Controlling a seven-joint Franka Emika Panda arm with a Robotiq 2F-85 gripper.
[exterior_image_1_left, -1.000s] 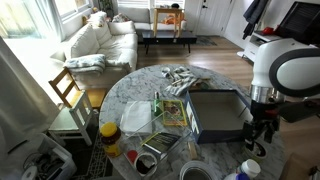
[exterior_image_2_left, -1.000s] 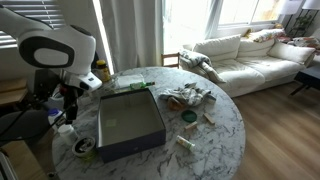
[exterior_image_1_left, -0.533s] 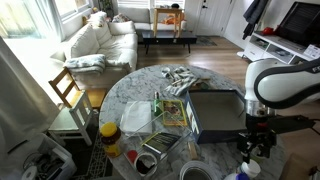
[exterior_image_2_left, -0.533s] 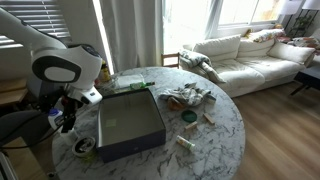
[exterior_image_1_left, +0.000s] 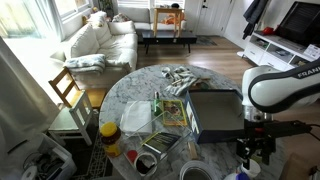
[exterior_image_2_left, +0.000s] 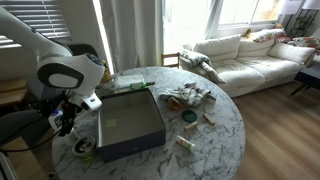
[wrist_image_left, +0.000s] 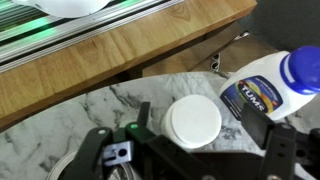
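Daylight pours in from the windows (exterior_image_2_left: 190, 22) far across the room from my pincer (wrist_image_left: 190, 150), bleaching the sofa (exterior_image_1_left: 100, 40) beneath them. Right below my pincer the cap (wrist_image_left: 195, 122) glares white. My fingers (wrist_image_left: 285, 150) loom dark and blurred. Both exterior views are small and soft.

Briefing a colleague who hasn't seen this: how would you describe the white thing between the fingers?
On the round marble table, find the edge beside the dark rectangular box, where the gripper hovers. Between its fingers sits a plain round white lid, seen from above; the bottle standing beside it has a blue cap and label.
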